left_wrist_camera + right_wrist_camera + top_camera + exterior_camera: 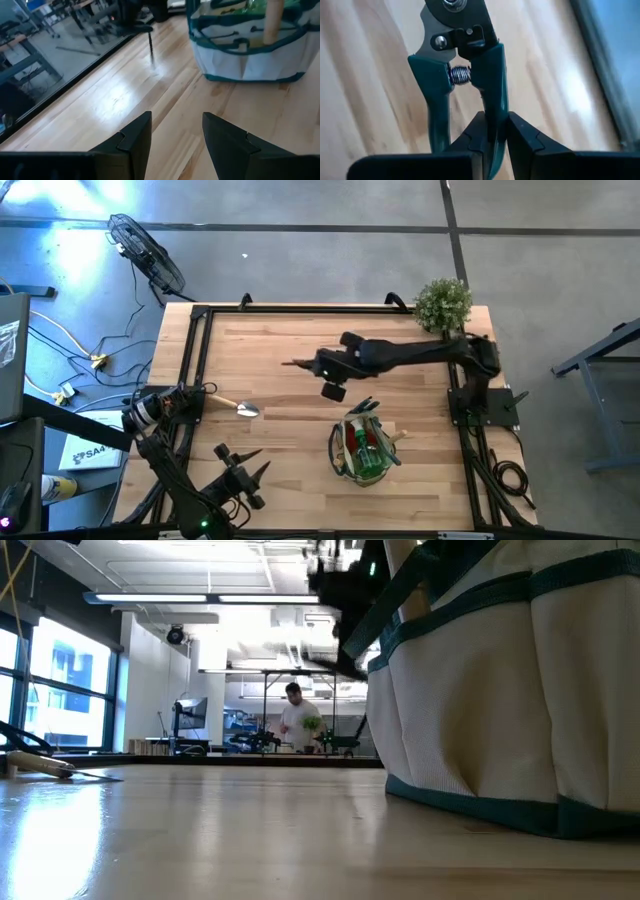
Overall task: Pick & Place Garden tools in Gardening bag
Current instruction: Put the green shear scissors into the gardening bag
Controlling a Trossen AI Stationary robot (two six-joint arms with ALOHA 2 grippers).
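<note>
Green-handled pruning shears [470,85] are clamped by the right gripper [494,135] – lifted beyond the gardening bag [364,447]; left gripper [176,137] is parked near it, fingers parted – nothing held.

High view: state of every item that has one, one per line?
Right gripper: shut on pruning shears, held above the table.
Left gripper: open, empty, at the table's near left edge.
Gardening bag: upright, open top, tools already inside.
Trowel: lying flat on the table, left side, not yet bagged.
Plant: upright at the far right corner.
</note>
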